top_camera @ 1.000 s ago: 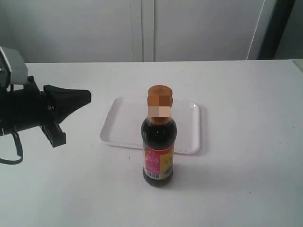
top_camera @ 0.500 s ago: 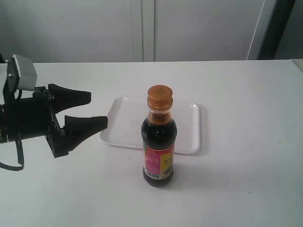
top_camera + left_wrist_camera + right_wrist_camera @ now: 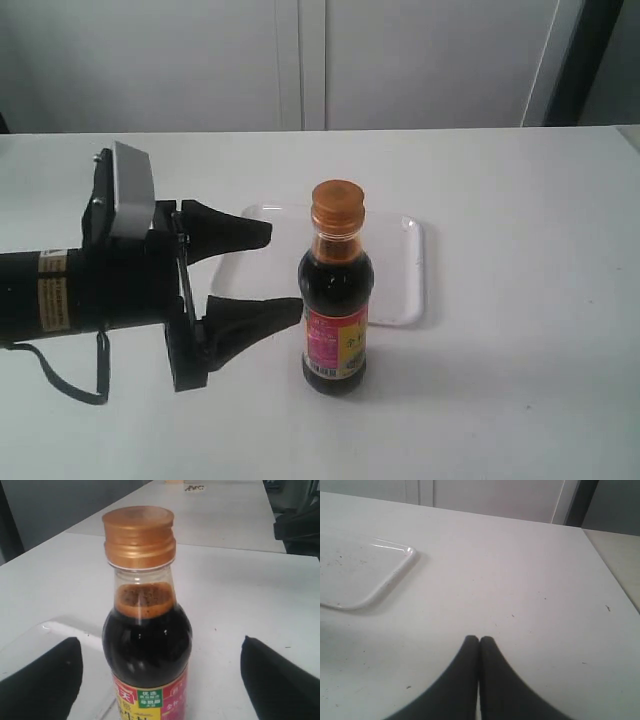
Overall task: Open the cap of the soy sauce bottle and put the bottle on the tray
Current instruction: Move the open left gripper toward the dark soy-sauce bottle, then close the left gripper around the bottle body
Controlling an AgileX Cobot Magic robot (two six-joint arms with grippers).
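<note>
The soy sauce bottle point(image 3: 336, 300) stands upright on the table just in front of the tray point(image 3: 398, 270). Its dark liquid, red and yellow label and orange-brown cap point(image 3: 337, 204) all show, and the cap is closed. My left gripper point(image 3: 285, 272) is open, level with the bottle's body, with its tips right at the bottle's left side. In the left wrist view the bottle point(image 3: 147, 645) and cap point(image 3: 139, 534) fill the gap between the two black fingers point(image 3: 42, 680), apart from both. My right gripper point(image 3: 479, 641) is shut on nothing, low over bare table.
The tray's rounded corner point(image 3: 380, 575) lies ahead of the right gripper. A grey wall runs along the table's far edge point(image 3: 320, 130). A dark shape point(image 3: 300, 527) shows beyond the bottle in the left wrist view.
My left arm has swept right across the table toward the bottle, with its open jaws now at the bottle's left side. The bottle and tray have not moved.
</note>
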